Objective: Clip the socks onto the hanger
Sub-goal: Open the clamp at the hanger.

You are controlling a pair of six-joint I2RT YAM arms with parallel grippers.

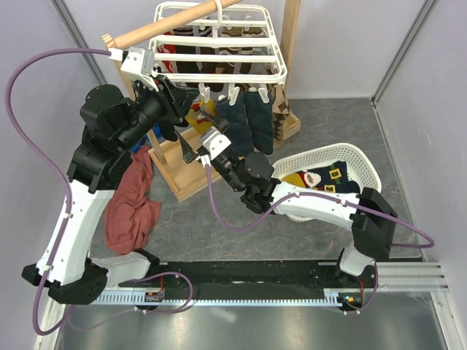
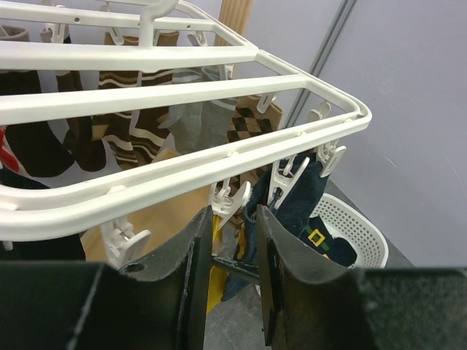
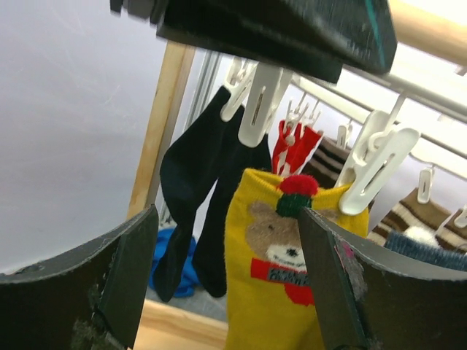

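Observation:
The white hanger (image 1: pixel 219 44) hangs from a wooden pole. A navy pair of socks (image 1: pixel 246 120) is pegged to its front rail. The yellow sock (image 3: pixel 270 292) with a bear figure hangs with its cuff against a white peg (image 3: pixel 372 168). My left gripper (image 2: pixel 233 211) reaches up to that rail. Its jaws are narrowed to a slim gap with nothing between the pads, and a peg (image 2: pixel 230 200) sits right at their tips. My right gripper (image 3: pixel 228 211) stands open just below, the yellow sock beyond its fingers and untouched by them.
A white mesh basket (image 1: pixel 365 164) with more socks sits at the right. A red cloth (image 1: pixel 131 204) lies by the left arm, and a blue cloth (image 3: pixel 164 255) lies behind the wooden stand base (image 1: pixel 190 182). Brown argyle socks (image 2: pixel 252 124) hang on the rear bars.

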